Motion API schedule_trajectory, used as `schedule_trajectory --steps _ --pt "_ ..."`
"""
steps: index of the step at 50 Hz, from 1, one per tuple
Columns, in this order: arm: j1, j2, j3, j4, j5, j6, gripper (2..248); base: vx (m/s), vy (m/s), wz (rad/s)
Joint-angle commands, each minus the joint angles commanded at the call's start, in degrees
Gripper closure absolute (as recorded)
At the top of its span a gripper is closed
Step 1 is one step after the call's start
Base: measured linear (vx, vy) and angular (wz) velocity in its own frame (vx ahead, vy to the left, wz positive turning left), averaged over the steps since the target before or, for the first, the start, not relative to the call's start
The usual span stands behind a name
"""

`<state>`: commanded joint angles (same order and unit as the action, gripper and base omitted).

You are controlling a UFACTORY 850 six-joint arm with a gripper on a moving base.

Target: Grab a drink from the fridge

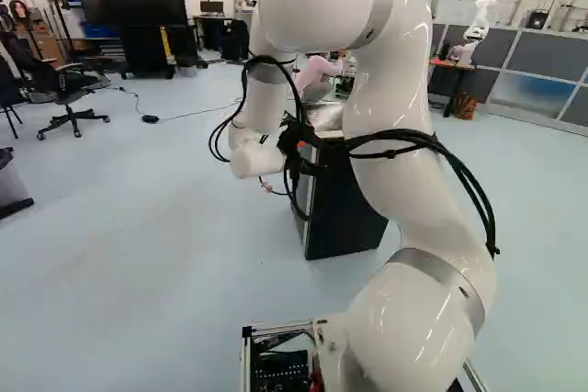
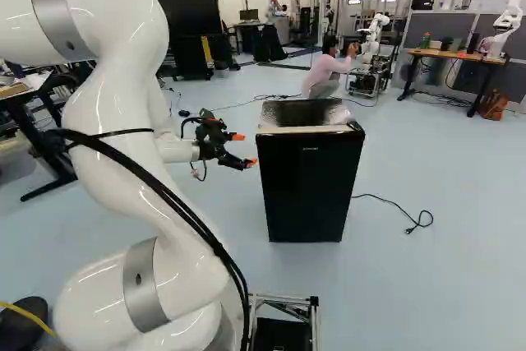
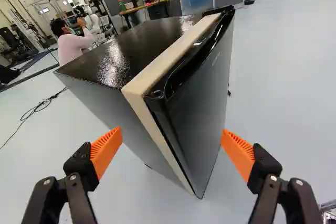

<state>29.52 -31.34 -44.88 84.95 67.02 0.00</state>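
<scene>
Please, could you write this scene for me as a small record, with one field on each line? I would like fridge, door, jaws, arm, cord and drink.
fridge: black, upright on the floor, ahead of the jaws
door: appears closed
jaws: open, spread wide, holding nothing, near the fridge's front edge
arm: white, bent over, reaching to the left of the fridge in the right base view
cord: loose on the floor, right of the fridge in that view
drink: none visible

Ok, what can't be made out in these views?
- Inside of the fridge: all views, hidden by its door and walls.
- Its back: all views, hidden by the fridge itself.
- Part of the arm: right base view, cut off by the left edge.
- Green item on the far table: right base view, too small to identify.
</scene>
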Motion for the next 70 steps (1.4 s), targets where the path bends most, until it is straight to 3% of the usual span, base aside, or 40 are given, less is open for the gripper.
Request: schedule_trajectory --steps 46,61,70 --pt "-3.05 -0.14 -0.24 0.00 0.17 0.00 3 0.000 0.000 0.000" --pt "-3.10 -0.14 -0.24 0.00 0.17 -6.39 3 0.000 0.000 0.000" --pt "-3.10 -0.14 -0.24 0.00 0.17 -7.65 3 0.000 0.000 0.000"
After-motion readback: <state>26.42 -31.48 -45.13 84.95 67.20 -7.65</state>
